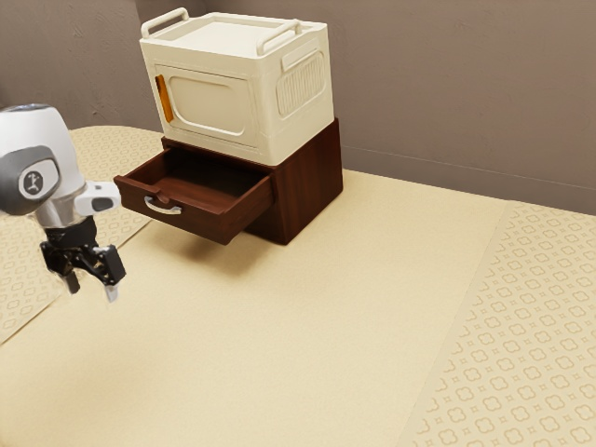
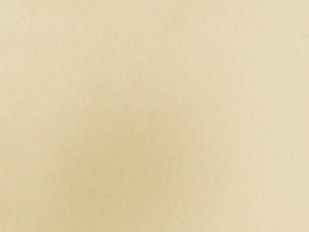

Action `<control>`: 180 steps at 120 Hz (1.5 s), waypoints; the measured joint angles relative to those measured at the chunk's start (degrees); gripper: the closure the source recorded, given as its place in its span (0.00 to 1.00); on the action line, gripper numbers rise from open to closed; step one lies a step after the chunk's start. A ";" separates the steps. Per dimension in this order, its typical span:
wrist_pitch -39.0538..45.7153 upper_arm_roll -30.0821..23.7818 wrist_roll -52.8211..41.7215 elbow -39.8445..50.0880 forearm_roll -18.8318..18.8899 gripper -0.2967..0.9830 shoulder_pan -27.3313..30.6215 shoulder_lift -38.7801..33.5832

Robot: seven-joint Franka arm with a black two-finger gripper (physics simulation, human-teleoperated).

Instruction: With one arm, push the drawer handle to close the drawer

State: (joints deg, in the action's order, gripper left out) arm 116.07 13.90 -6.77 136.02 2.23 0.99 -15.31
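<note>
My gripper point(image 1: 91, 291) hangs fingers-down in the exterior view, open and with nothing between its fingertips. It stands apart from the drawer, off its front toward the exterior view's left and lower in the picture than the handle. The dark red-brown drawer point(image 1: 200, 223) is pulled well out of its wooden cabinet point(image 1: 312, 182), and its inside shows. A silvery curved handle point(image 1: 163, 207) is fixed on the drawer's front panel. In the wrist view there is the pale yellow tabletop point(image 2: 154, 96) with a soft shadow on it.
A cream storage box point(image 1: 265, 102) with two raised handles and an orange strip stands on top of the cabinet. Behind them rises a brown-grey wall point(image 1: 447, 93). Patterned bands point(image 1: 531, 326) run along the surface at the exterior view's right.
</note>
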 joint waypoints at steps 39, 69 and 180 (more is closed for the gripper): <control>14.50 0.64 -0.41 -9.05 7.19 0.25 -0.42 10.69; 20.43 5.35 -1.54 -9.89 6.31 0.25 1.04 15.18; 14.69 3.39 -25.23 -26.43 -13.23 0.75 0.38 30.19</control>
State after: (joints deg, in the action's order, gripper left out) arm 130.76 17.30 -31.99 109.59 -10.99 1.37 14.88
